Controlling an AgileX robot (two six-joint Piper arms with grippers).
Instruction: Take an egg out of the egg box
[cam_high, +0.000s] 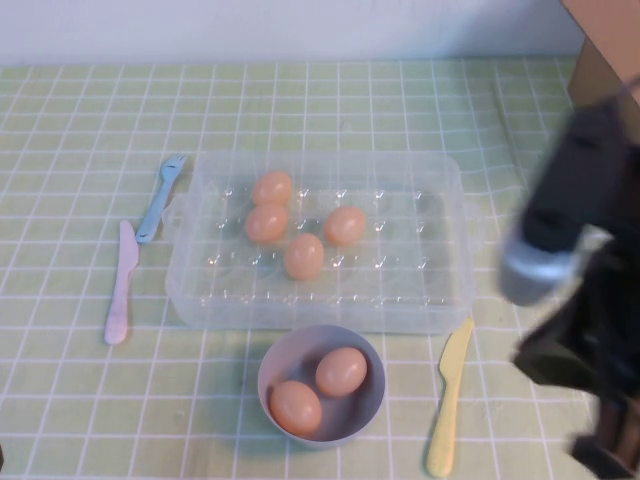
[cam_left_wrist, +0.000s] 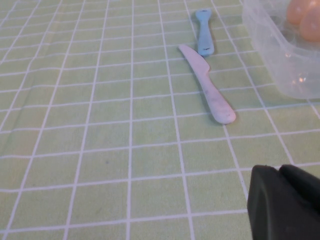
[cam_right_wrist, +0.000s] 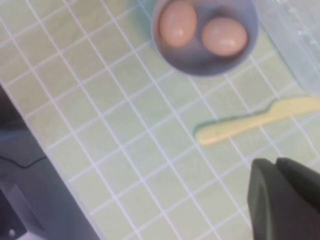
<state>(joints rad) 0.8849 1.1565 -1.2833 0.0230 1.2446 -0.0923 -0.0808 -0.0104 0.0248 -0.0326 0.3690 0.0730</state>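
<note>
Right tool (cam_right_wrist: 285, 200): raised above the bench's near right edge, empty; fingers closed.
Left tool (cam_left_wrist: 285, 200): low over the near left bench; fingers closed too.
Bowl (cam_high: 275, 365): two eggs.
Egg box (cam_high: 440, 290): four eggs, nearest egg (cam_high: 304, 256) left of centre.

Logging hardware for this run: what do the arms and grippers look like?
Right arm: dark, bulky, blurred links with a pale grey rounded joint, at the high view's right edge. Left gripper and right gripper: matte black, rounded plastic-looking bodies, seen in their wrist views. A dark cable shows at the right wrist view's left edge; no markings visible.
</note>
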